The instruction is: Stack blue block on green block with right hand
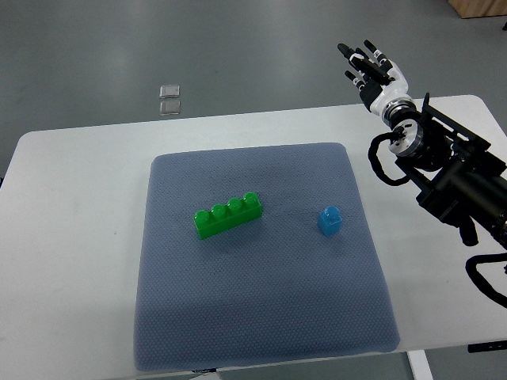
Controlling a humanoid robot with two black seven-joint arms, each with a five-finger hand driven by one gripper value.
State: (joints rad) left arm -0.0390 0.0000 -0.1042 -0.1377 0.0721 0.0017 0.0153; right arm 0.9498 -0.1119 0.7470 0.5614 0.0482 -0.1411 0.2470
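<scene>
Hovering beyond the far right corner of the white table, the robot's right hand is spread wide and holds nothing, its black-tipped fingers pointing away from the work while the dark forearm runs in from the right edge. The left arm is out of view. Nearest the hand, the blue block stands on the right part of a grey-blue mat, a small single-stud piece apart from everything else. Farther left, near the mat's middle, the green block lies as a four-stud bar, angled slightly. The step in hand appears to be the reach, with nothing yet grasped. Doing it well likely means coming down over the blue block from above, pinching its side faces so the hollow underside stays clear, then lining it squarely over one green stud and pressing straight down. Two small clear squares sit on the floor past the table. No brand, label or readable writing shows anywhere.
</scene>
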